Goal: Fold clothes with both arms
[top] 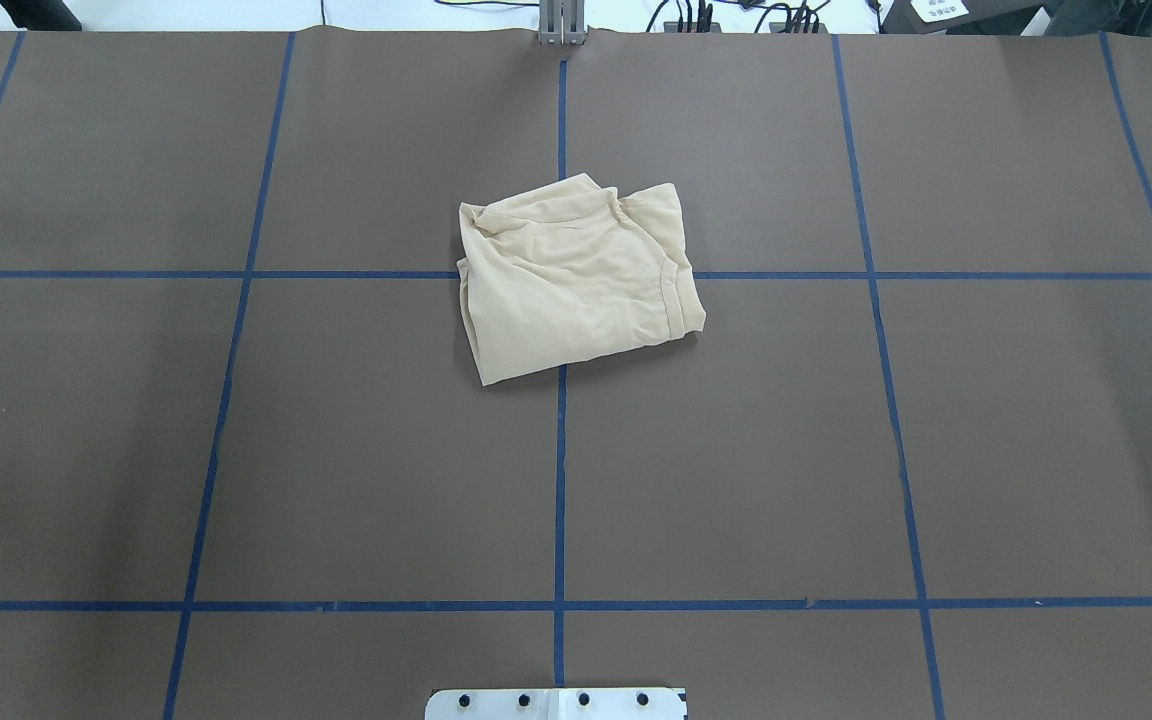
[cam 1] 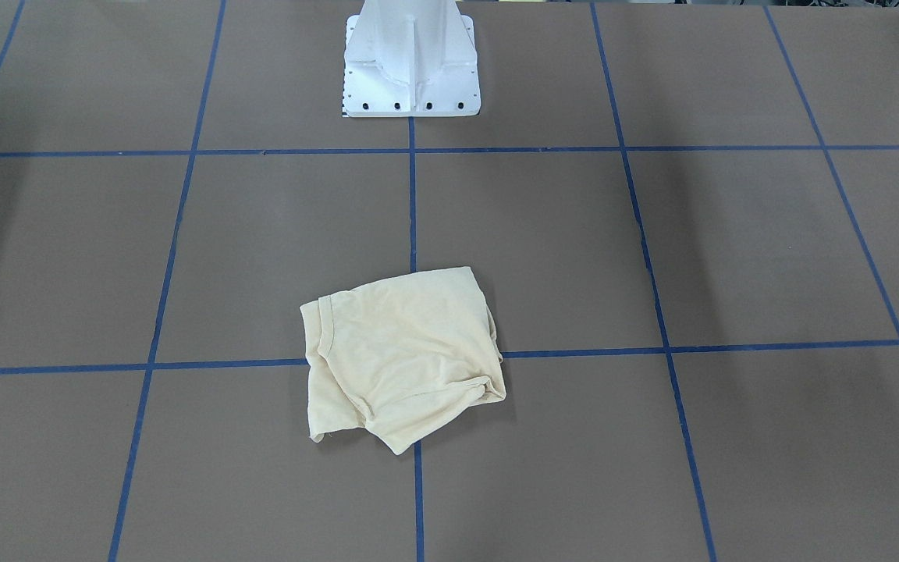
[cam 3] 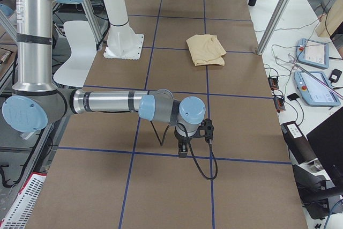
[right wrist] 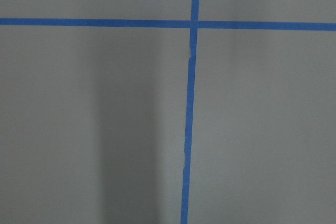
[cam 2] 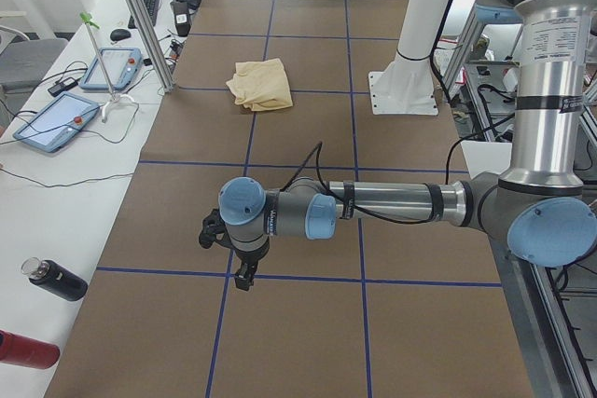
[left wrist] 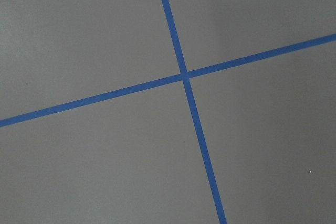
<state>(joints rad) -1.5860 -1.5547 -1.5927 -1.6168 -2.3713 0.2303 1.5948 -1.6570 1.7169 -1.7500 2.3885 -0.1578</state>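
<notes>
The shirt (top: 576, 280) lies mid-table (top: 366, 450) across a blue tape crossing, well apart from both grippers. Only the side views show them, the left gripper (cam 2: 244, 275) and right gripper (cam 3: 183, 148) pointing down near the table's ends; whether released or clenched, I cannot tell. The shirt is a rumpled cream bundle with a seamed band along one edge.
</notes>
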